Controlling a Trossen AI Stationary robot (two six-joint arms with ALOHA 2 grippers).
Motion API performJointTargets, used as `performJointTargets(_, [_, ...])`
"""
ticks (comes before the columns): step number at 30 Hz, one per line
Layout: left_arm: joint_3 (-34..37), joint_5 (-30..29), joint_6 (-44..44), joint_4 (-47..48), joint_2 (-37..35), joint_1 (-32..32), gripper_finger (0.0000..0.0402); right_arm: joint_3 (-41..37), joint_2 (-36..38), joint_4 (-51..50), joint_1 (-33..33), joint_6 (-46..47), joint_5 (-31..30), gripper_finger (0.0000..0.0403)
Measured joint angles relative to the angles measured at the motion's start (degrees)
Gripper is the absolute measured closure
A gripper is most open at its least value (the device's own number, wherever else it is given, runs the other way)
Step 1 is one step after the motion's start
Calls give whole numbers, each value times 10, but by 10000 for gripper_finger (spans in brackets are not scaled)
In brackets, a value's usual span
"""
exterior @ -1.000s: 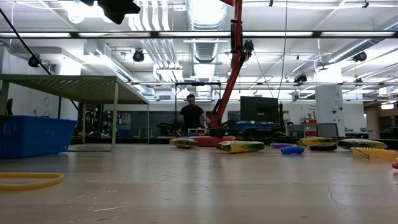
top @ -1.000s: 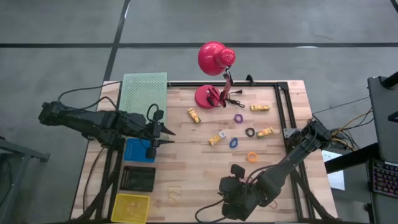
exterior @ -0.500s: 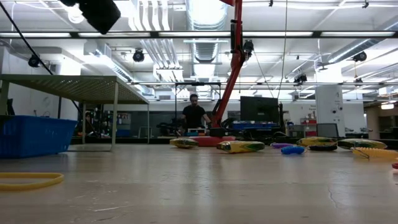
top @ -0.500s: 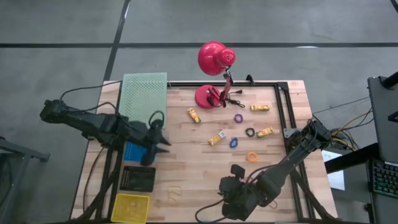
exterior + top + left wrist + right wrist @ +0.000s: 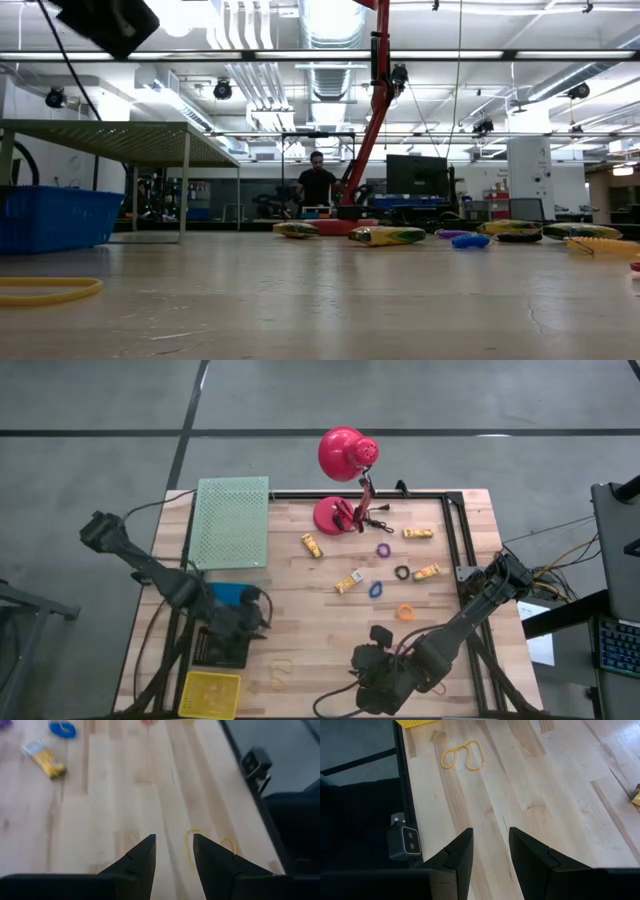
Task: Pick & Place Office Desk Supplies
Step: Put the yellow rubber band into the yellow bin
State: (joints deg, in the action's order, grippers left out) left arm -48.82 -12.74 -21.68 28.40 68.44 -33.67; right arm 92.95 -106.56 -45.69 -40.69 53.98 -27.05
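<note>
The office desk supplies lie loose on the wooden table: yellow pieces, purple, black, blue and orange rings, and a yellow rubber band near the front edge. My left gripper hangs open above the table beside the blue tray, pointing slantwise down toward the rubber band. My right gripper hovers open near the front edge, facing the same band. Neither has anything between its fingers.
A red desk lamp stands at the far middle. Along the left side sit a green mesh tray, a black flat item and a yellow tray. A black frame rail runs along the right. A person stands in the room beyond.
My left gripper has swung toward the table's near edge and come down, from beside the green tray's near end to beside the blue tray, turning as it went. Its fingers keep the same gap. My right arm has kept still.
</note>
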Motion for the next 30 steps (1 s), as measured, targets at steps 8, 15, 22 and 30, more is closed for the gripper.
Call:
performJointTargets(8, [1,-87,-64,-35,110,-47,266,0,0,1,0,0,0,282])
performJointTargets(15, [-1,-95,-121,-77,190,-47,259,0,0,2,0,0,0,282])
performJointTargets(22, [-21,-76,-148,-81,236,-60,204,0,0,2,0,0,0,282])
performJointTargets(30, [-23,-38,-177,-130,251,-101,171,0,0,14,0,0,0,282])
